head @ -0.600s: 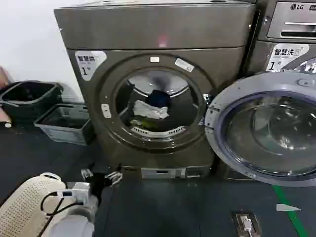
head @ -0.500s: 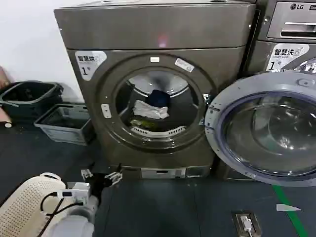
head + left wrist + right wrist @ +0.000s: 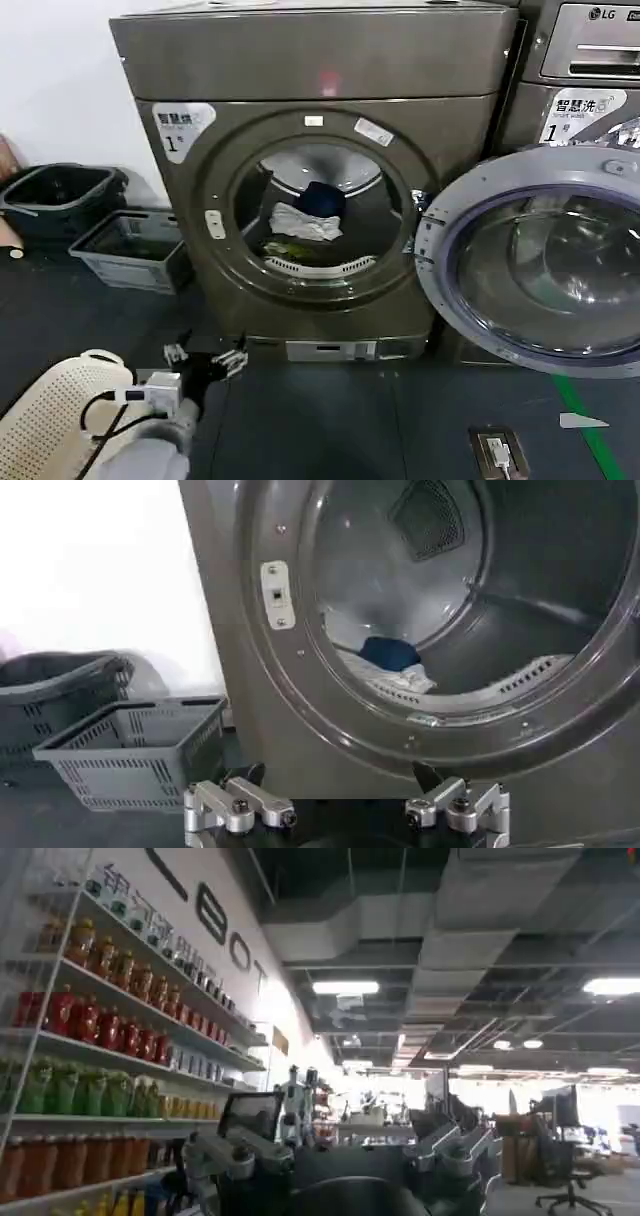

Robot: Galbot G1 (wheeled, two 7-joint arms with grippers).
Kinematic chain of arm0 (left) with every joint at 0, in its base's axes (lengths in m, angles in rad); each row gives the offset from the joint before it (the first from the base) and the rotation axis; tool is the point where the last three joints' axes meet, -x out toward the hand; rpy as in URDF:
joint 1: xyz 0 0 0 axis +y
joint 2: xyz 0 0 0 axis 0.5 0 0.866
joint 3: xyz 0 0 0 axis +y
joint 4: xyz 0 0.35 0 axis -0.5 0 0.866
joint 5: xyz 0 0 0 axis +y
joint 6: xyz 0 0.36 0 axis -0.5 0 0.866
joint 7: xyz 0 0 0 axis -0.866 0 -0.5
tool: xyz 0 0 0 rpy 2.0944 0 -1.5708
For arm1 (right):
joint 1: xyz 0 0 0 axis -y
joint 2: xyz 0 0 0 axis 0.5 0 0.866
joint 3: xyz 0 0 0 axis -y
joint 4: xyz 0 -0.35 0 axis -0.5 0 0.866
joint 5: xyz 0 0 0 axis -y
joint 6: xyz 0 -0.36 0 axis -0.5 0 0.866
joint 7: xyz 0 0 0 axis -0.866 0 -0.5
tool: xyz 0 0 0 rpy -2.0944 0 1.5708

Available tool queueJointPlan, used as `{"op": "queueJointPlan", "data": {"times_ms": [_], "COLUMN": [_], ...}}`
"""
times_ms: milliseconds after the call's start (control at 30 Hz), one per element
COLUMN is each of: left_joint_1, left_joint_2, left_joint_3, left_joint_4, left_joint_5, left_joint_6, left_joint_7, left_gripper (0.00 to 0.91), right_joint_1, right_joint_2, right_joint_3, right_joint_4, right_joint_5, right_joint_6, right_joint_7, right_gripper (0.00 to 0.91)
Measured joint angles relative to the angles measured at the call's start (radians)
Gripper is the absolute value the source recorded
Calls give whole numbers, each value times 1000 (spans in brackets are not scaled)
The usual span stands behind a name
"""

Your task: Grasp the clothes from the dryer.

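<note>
1. clothes (image 3: 305, 222) lie in a small heap on the floor of the drum, inside the dryer (image 3: 310, 180), just behind its round porthole. you have a white piece in front, a dark blue piece (image 3: 390, 652) behind and above it, and a yellow-green piece (image 3: 285, 248) below, nearest the porthole's lower lip.
2. expect them to be light, limp and crumpled. they should bunch and drape when lifted, and one piece may drag another along or slip free if you pinch only an edge.
3. take hold at a raised fold near the middle of the white piece, where the cloth stands proud of the drum floor, not at a flat corner.
4. the dryer is smooth bronze-grey metal with a ribbed, perforated drum. its glass-fronted door (image 3: 540, 265) hangs swung wide to the right of the porthole, so your way in is clear.
5. your left gripper (image 3: 345, 808) sits low before the dryer, below the porthole and well apart from the clothes, fingers spread and holding nothing.
6. your right gripper (image 3: 335, 1153) points away from the dryer, toward a room with shelves of bottles, fingers also spread and empty.
7. grey baskets (image 3: 130, 248) stand on the floor left of the dryer.
</note>
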Motion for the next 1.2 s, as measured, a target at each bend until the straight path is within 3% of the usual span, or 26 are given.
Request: {"op": "queueJointPlan", "data": {"times_ms": [1200], "left_joint_1": [-1], "left_joint_2": [-3], "left_joint_3": [-1], "left_joint_4": [4], "left_joint_5": [-1], "left_joint_6": [0], "left_joint_7": [5], "left_gripper": [907], "right_joint_1": [3], "right_joint_2": [-2], "right_joint_3": [-10], "right_joint_4": [-16], "right_joint_5": [26], "right_joint_6": [10], "right_joint_7": [43], "right_gripper": [907]}}
